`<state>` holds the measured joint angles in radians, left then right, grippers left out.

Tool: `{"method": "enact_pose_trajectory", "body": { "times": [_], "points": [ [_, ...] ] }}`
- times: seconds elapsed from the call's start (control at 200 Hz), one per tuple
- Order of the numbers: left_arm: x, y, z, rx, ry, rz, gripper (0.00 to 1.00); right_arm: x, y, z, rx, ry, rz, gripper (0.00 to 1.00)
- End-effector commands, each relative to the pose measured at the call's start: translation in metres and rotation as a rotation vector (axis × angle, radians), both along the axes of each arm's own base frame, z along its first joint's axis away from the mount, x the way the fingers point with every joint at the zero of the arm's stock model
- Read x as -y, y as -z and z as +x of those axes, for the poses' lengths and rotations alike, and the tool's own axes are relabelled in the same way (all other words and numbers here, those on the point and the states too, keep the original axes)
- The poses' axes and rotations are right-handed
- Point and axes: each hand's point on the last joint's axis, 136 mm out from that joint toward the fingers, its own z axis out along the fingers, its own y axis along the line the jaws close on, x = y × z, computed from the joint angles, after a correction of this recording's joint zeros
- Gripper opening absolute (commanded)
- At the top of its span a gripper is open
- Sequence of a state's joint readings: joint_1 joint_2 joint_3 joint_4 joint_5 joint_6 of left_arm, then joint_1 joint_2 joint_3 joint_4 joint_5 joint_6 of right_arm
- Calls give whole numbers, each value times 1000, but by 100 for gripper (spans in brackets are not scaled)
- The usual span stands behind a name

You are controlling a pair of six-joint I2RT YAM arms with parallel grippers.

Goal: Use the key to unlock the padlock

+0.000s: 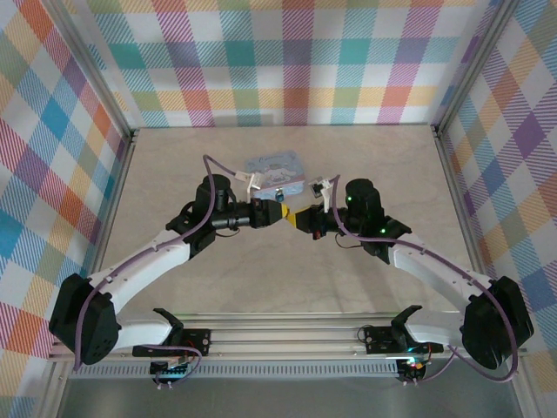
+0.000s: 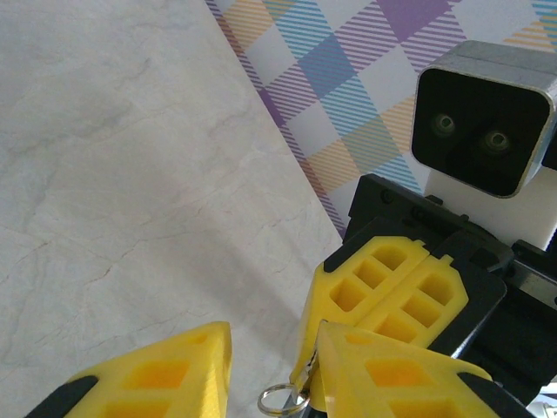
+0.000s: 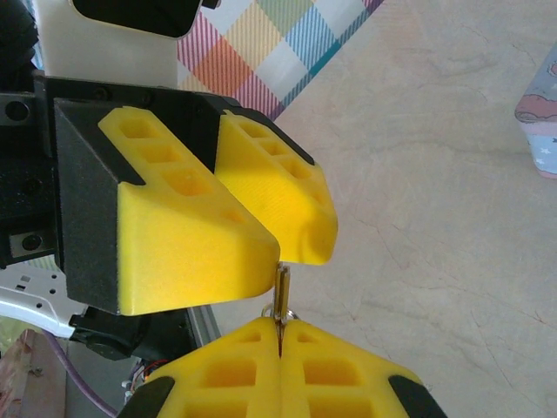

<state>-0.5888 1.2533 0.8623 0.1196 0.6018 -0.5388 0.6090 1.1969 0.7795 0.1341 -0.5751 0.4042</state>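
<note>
Looks like you're mid key hand-off, lock not touched yet. Your right gripper (image 3: pixel 280 335) is pressed tight on the thin brass-coloured key (image 3: pixel 282 292), which pokes out toward your left gripper (image 2: pixel 274 341). That one sits spread, with the key's ring between its fingers, not clamped. Next you'd want the left to close squarely on it. The tiny dark-blue padlock (image 1: pixel 280 191) sits just beyond both fingertips, by the pastel rectangular tin (image 1: pixel 271 164).

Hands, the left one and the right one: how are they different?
The left hand is open; the right hand is shut. The right hand pinches the key; the left hand seems to pinch nothing. Both are yellow and face each other.
</note>
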Motion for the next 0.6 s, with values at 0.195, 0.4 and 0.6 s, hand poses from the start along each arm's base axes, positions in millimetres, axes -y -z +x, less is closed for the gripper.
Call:
{"method": "enact_pose_trajectory", "body": {
  "times": [0.195,0.4,0.6],
  "points": [
    [9,-30,-6,65,45,-57,37,-4,1,-4,5,-28,2,0],
    [10,-21,-5,44,46,-38,34,-6,0,-4,4,-37,10,0],
    [9,-12,-4,30,38,-3,6,-6,-1,-3,5,-30,2,0]
  ]
}}
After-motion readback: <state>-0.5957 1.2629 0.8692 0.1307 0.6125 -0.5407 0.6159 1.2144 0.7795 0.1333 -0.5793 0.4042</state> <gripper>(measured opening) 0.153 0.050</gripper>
